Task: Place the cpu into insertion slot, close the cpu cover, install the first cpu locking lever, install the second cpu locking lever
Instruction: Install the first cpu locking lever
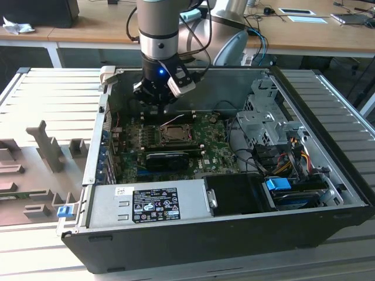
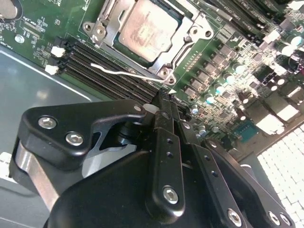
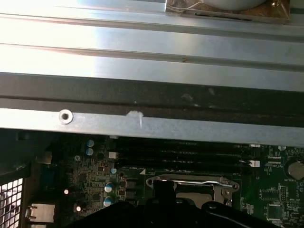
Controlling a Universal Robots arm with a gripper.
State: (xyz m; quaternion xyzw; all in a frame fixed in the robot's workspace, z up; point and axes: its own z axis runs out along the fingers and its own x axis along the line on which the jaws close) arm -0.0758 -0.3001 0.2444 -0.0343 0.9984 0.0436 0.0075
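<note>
The gripper [image 1: 159,98] hangs inside the open computer case [image 1: 328,175], above the motherboard [image 1: 217,146] and at roughly 11 o'clock from the insertion slot [image 1: 174,134] in the exterior view. In the second wrist view the fingers [image 2: 164,137] stand pressed together, holding nothing. The cpu [image 2: 147,29] is seated in the insertion slot, its silvery-grey top exposed through the cut-out of the cpu cover [image 2: 107,23], which lies flat over the socket. A thin locking lever [image 2: 126,72] stands raised from the socket's corner, its free end reaching out over the black memory slots [image 2: 104,69]. In the exterior view a black expansion card [image 1: 167,159] sits at 6 o'clock from the socket, with the power supply [image 1: 149,202] nearer the camera.
</note>
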